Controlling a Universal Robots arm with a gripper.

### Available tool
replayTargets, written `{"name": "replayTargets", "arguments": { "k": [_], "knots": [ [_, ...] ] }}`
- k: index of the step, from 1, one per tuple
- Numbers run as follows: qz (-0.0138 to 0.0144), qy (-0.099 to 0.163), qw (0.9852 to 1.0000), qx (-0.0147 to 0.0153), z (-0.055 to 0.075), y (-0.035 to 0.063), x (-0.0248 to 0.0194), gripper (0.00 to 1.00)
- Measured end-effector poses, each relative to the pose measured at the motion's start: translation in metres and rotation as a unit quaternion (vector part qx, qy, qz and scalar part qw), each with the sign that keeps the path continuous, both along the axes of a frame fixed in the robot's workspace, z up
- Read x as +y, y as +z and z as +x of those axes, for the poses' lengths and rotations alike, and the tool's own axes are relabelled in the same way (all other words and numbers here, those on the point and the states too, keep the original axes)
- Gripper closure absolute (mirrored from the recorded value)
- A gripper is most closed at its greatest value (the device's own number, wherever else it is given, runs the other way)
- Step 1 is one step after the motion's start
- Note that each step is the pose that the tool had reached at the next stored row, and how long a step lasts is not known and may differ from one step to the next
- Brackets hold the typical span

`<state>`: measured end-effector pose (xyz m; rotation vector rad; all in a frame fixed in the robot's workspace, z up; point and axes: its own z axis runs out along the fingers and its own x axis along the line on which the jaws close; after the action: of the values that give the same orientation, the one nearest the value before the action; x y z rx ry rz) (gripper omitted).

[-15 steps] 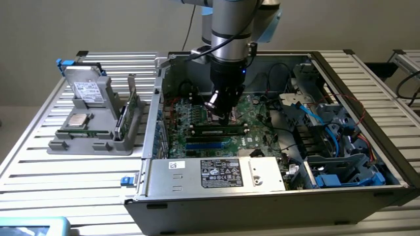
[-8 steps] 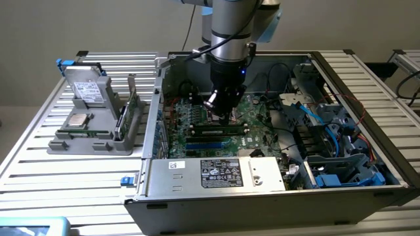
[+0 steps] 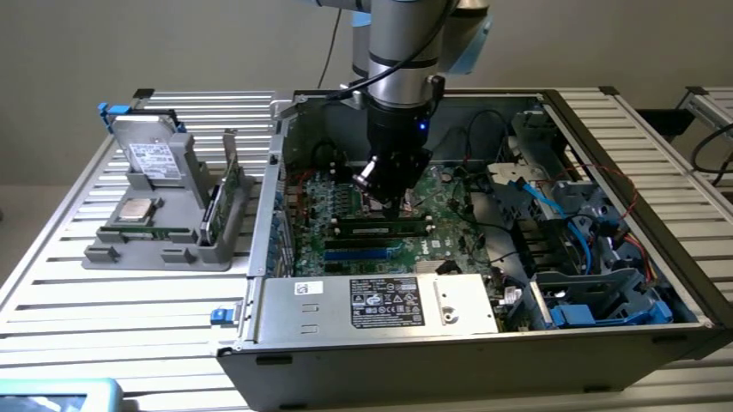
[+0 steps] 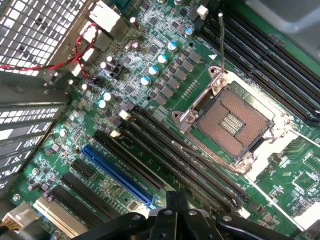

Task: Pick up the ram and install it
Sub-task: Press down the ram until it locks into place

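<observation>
The ram (image 3: 384, 229), a slim dark green stick with black chips and a pale label, stands on edge in a motherboard slot inside the open computer case (image 3: 641, 257), with white clips at both its ends. My gripper (image 3: 393, 206) hangs just above and behind it, over the motherboard. In the wrist view the gripper (image 4: 172, 197) has its dark fingers pressed together with nothing between them. It points at the black memory slots (image 4: 175, 160) beside the open processor socket (image 4: 230, 122).
A grey holder (image 3: 160, 253) on the slatted table at the exterior view's left carries a drive (image 3: 154, 154), a silver processor chip (image 3: 140, 209) and an upright green card (image 3: 233, 193). A blue slot (image 4: 117, 175), cables (image 3: 538, 202) and the power supply (image 3: 378, 305) crowd the case.
</observation>
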<state>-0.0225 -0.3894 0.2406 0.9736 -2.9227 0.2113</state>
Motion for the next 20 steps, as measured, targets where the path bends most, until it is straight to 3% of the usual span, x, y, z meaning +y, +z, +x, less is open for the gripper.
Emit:
{"name": "replayTargets", "arguments": {
  "k": [5, 10, 15, 20],
  "knots": [
    [0.0000, -0.034, 0.9994, -0.0020, 0.0000, 0.0000, 0.0000, 0.89],
    [0.0000, -0.069, 0.9976, -0.0035, 0.0000, 0.0000, 0.0000, 0.89],
    [0.0000, -0.104, 0.9946, -0.0049, 0.0000, -0.0001, 0.0000, 0.89],
    [0.0000, -0.139, 0.9903, -0.0066, 0.0000, 0.0000, 0.0000, 0.89]
  ]
}}
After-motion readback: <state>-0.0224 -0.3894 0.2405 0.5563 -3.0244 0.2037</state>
